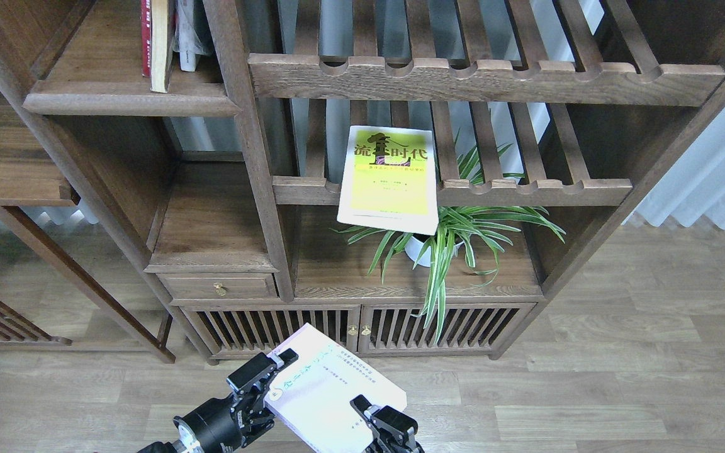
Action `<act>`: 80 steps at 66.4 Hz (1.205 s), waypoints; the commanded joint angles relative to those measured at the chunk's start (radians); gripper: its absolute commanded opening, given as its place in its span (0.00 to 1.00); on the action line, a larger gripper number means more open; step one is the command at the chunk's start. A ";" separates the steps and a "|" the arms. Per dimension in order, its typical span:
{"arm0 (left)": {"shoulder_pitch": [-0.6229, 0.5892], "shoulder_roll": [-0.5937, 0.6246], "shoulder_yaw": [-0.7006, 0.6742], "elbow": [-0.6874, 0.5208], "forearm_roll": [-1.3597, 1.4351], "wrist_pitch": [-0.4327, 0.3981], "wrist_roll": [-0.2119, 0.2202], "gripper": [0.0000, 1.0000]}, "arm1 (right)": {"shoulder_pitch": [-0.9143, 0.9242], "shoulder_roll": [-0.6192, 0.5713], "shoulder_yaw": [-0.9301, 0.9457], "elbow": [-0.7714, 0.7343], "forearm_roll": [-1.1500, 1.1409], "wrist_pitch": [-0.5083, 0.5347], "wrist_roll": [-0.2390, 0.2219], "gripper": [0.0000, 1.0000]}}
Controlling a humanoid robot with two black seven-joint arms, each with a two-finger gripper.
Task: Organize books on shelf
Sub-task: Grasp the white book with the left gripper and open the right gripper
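Observation:
A white book with a lavender edge [331, 393] is held in the air low in the head view, in front of the cabinet. My left gripper [276, 372] is shut on its left edge. My right gripper [367, 412] is shut on its lower right edge. A yellow-green book with a black Chinese title [391, 179] lies tilted on the middle slatted rack, overhanging the front rail. A dark red book [145, 38] stands among others on the solid shelf [129, 100] at the top left.
A potted spider plant [457, 236] stands on the lower board under the yellow-green book. Slatted racks with notched rails [488, 78] fill the upper right. A small drawer [219, 286] and slatted doors [362, 327] are below. A wooden table [10, 182] is at left.

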 commanded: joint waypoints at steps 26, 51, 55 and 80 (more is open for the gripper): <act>0.005 -0.049 -0.004 0.007 -0.014 0.000 -0.009 0.00 | -0.018 0.000 -0.002 -0.002 -0.031 0.000 -0.002 0.12; -0.006 -0.005 -0.013 0.009 -0.006 0.000 -0.009 0.00 | 0.010 0.000 0.014 0.000 -0.043 0.000 0.002 0.94; -0.003 0.023 -0.016 0.009 0.006 0.000 -0.012 0.00 | 0.034 -0.035 0.040 -0.006 -0.037 0.000 0.015 0.99; 0.007 0.133 -0.217 0.023 0.380 0.000 -0.146 0.00 | 0.109 -0.069 0.189 -0.103 -0.031 0.000 0.015 0.99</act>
